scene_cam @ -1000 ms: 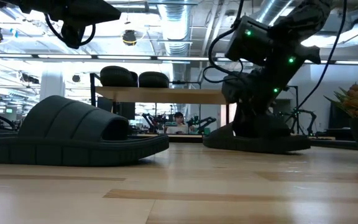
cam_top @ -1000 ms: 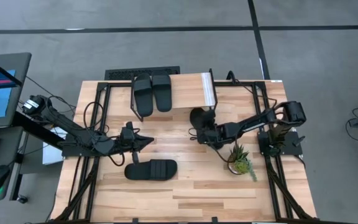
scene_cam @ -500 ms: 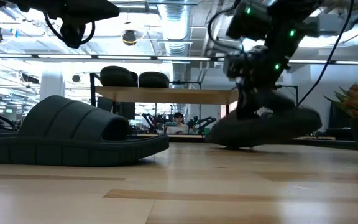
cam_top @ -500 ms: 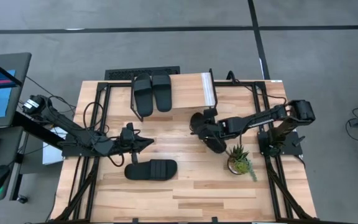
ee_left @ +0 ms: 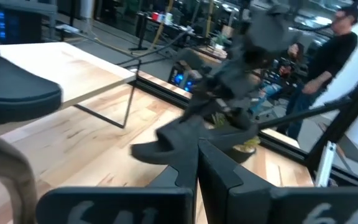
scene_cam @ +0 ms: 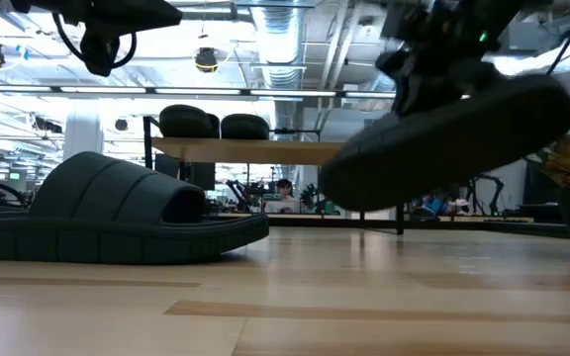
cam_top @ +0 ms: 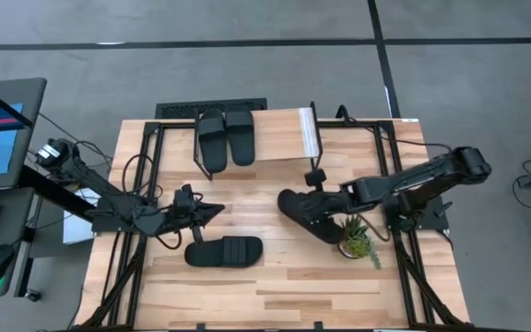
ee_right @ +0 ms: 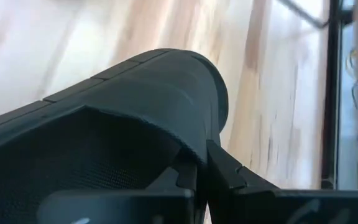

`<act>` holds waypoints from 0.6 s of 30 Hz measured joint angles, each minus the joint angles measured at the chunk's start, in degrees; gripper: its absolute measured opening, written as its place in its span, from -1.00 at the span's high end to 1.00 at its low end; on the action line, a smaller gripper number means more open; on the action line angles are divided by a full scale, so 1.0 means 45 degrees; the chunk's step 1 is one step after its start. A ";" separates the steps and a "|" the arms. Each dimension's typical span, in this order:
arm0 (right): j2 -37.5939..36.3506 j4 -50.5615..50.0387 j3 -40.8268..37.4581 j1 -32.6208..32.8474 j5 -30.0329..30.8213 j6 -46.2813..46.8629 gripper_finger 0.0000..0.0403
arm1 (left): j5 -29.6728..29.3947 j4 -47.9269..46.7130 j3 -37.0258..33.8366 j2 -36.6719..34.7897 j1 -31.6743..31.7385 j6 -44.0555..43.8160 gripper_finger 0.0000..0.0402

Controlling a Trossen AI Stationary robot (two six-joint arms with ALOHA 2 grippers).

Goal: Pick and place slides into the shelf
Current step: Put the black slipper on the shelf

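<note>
One slide up in my right claw, three more counted in view.

My right claw (cam_top: 325,199) pinches a black slide (cam_top: 308,214) by its strap, holding it tilted clear of the worktop (cam_top: 284,277), just beside the potted plant (cam_top: 356,238). Two slides (cam_top: 226,137) sit side by side on the shelf (cam_top: 279,136) at the far edge. A fourth slide (cam_top: 224,251) lies flat nearer the front. My left claw (cam_top: 212,210), fingers pressed together, hovers well up, just behind that fourth slide.
</note>
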 joint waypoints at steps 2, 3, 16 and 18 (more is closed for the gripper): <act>-0.0304 -0.0133 0.0303 0.0286 0.0078 0.0170 1.00 | -0.0258 -0.0004 0.0000 0.0000 -0.0117 -0.0036 1.00; -0.0411 -0.0154 0.0584 0.0431 0.0171 0.0363 1.00 | -0.0271 -0.0004 0.0000 0.0000 -0.0174 -0.0001 1.00; 0.1849 -0.0146 0.8554 0.0383 0.6582 0.0143 1.00 | 0.2311 -0.0013 0.0000 0.0000 -0.0312 0.1048 1.00; 0.2618 -0.0264 1.0020 0.0037 0.7607 -0.0374 1.00 | 0.2709 0.0044 0.0000 0.0000 -0.0312 0.1316 1.00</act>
